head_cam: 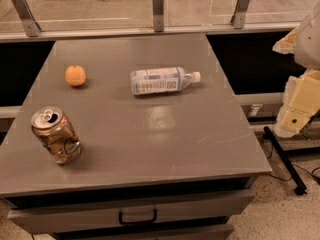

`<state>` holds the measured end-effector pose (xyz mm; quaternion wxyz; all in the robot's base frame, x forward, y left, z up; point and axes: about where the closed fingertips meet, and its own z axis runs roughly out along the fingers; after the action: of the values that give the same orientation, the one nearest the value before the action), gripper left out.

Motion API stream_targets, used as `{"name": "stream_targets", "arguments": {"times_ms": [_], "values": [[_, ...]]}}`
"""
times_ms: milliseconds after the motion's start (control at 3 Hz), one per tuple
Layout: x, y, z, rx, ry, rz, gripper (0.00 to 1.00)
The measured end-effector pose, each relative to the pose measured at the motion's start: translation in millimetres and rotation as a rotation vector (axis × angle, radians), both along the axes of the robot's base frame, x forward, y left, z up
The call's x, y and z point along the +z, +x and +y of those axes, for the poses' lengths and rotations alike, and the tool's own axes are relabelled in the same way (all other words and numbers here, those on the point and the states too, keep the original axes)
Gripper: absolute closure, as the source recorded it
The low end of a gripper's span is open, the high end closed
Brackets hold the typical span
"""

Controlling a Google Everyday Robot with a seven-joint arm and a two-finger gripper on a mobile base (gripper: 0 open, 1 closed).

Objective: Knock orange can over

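A grey counter (165,149) is seen from above and in front. The orange can (56,135) is set upright near the front left corner, its silver top and pull tab turned toward the camera. A small orange fruit (75,75) is placed behind it, well apart. A clear plastic bottle (162,80) is laid on its side near the middle, its white cap pointed right. The gripper (298,106), cream-coloured, is held beyond the counter's right edge, well apart from the can and touching nothing. A drawer with a dark handle (137,217) is seen below the front edge.
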<state>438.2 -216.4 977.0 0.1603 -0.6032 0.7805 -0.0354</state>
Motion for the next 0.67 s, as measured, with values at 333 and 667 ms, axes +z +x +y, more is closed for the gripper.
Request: {"name": "stream_targets", "arguments": {"times_ms": [333, 667], "values": [[0.1, 0.0, 0.0, 0.000, 0.000, 0.000, 0.00], [2.6, -0.4, 4.8, 0.010, 0.021, -0.015, 0.00]]}}
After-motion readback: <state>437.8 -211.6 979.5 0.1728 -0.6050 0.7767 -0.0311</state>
